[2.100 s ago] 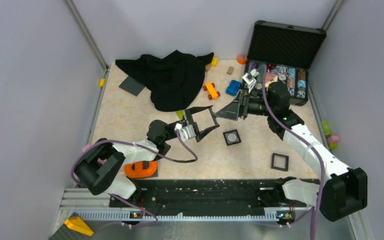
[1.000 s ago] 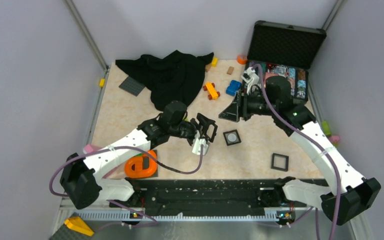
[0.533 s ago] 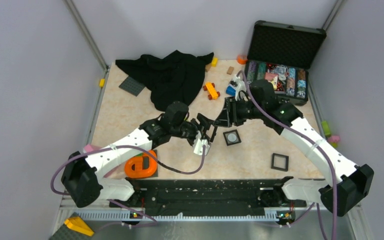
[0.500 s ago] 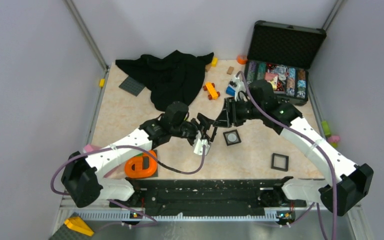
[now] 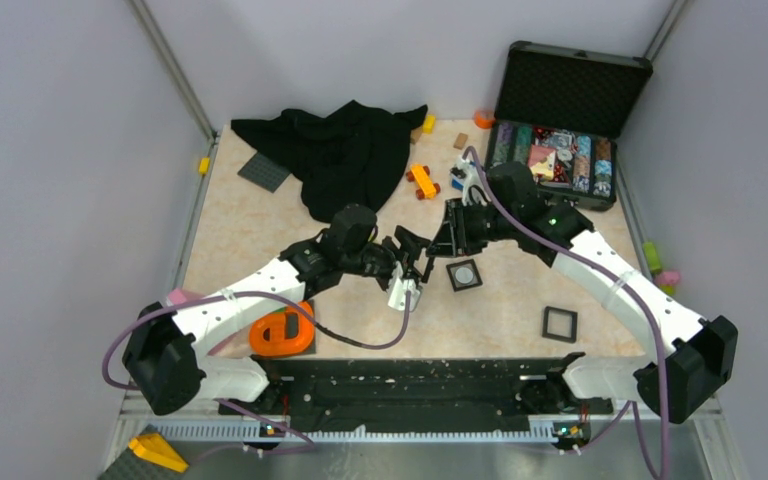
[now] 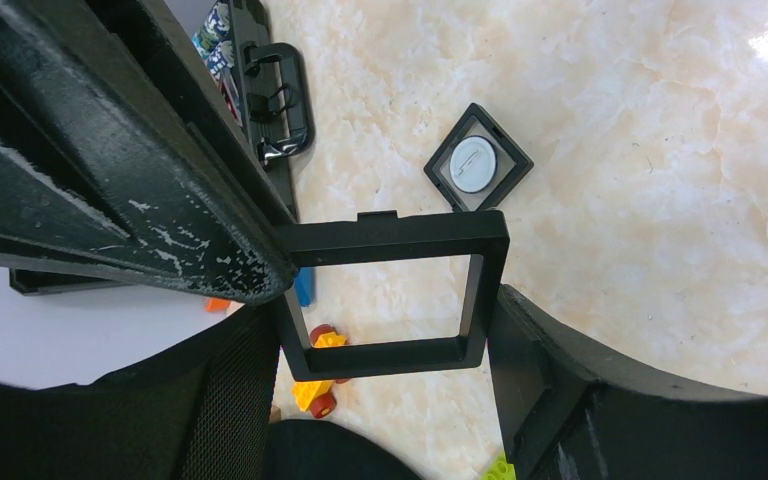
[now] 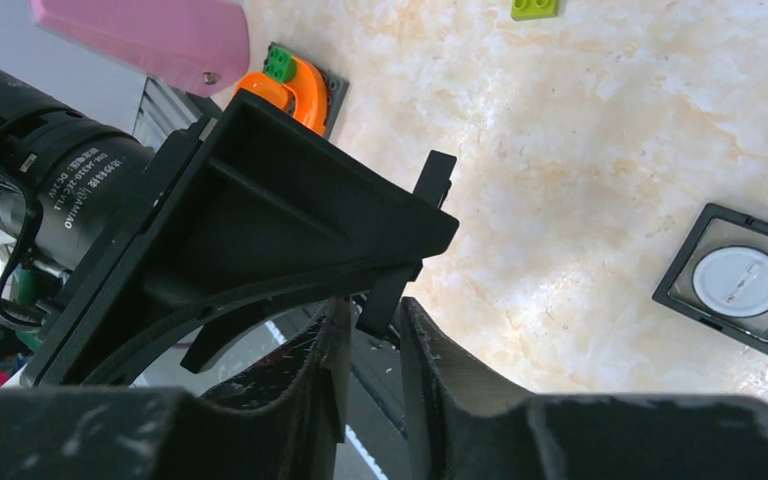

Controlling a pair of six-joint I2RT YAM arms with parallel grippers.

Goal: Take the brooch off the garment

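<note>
Marble tabletop (image 5: 250, 240) carries the brooch (image 6: 477, 162) in its tray (image 6: 503, 183), well apart from the garment (image 5: 345, 160). Left jaws and right jaws clamp one empty frame (image 6: 390, 237); opposed pulls could snap or drop it.

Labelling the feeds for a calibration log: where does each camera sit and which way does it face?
Top external: high above and behind, looking down on the table; both arms visible.
Left wrist: faces down past left fingers onto the empty frame.
Right wrist: faces the left gripper past right fingers.
Both wrist views share the brooch.
</note>
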